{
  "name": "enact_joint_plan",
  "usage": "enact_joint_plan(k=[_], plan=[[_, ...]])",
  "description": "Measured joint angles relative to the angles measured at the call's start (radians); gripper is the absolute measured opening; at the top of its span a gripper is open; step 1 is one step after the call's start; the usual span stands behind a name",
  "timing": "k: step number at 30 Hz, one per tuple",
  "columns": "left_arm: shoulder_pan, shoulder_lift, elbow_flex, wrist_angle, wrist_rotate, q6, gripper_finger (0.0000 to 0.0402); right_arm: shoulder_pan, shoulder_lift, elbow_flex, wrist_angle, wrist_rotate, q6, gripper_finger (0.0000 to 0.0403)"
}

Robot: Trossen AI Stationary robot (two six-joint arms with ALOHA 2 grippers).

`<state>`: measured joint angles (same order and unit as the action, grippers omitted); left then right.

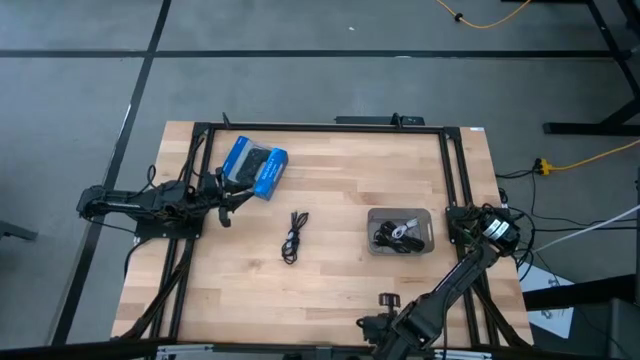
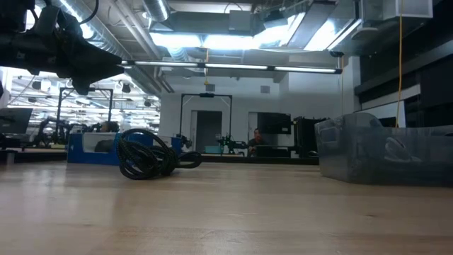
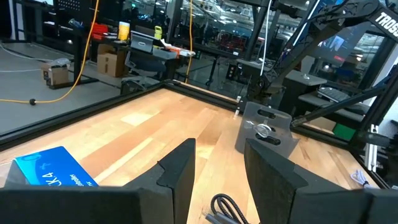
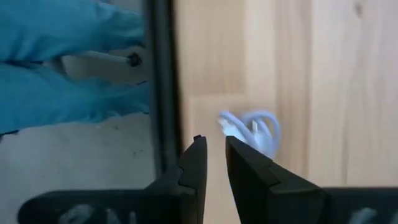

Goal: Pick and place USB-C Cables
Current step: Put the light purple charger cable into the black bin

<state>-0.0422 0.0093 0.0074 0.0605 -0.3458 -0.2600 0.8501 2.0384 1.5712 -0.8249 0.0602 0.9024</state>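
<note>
I judge the black cable on the surface light and floppy; I would grip its bundled middle. Left end effector is half open, empty; right end effector is nearly closed, empty.

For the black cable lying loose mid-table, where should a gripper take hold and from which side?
Likely from straight above, closing across the narrow middle of the black cable. It lies flat on the table as a long, thin bundle with bare wood all round, so the fingers should straddle its short width.

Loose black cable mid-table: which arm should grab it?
Left, probably. The left gripper is open, and the black cable shows just beyond its fingers in its wrist view. The right gripper sits at the table's near edge.
</note>
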Motion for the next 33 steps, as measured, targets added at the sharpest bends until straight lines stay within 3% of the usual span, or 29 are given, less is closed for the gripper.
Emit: enact_joint_plan(k=[2,6,10,17,26,33], plan=[[0.0,0.0,0.0,0.0,0.0,0.0,0.0131,-0.003,-0.001,0.001,-0.006,0.006,-0.012,0.0064],[0.0,0.0,0.0,0.0,0.0,0.0,0.0131,-0.017,-0.001,-0.017,-0.087,-0.025,0.13,0.0077],[0.0,0.0,0.0,0.0,0.0,0.0,0.0131,-0.025,-0.002,-0.086,-0.106,-0.095,0.216,0.0112],[0.0,0.0,0.0,0.0,0.0,0.0,0.0131,-0.028,-0.002,-0.149,-0.074,-0.137,0.209,0.0167],[0.0,0.0,0.0,0.0,-0.001,0.0,0.0131,-0.027,-0.002,-0.192,0.0,-0.143,0.187,0.0158],[0.0,0.0,0.0,0.0,-0.001,0.0,0.0131,-0.031,-0.011,-0.23,0.023,-0.142,0.23,0.0112]])
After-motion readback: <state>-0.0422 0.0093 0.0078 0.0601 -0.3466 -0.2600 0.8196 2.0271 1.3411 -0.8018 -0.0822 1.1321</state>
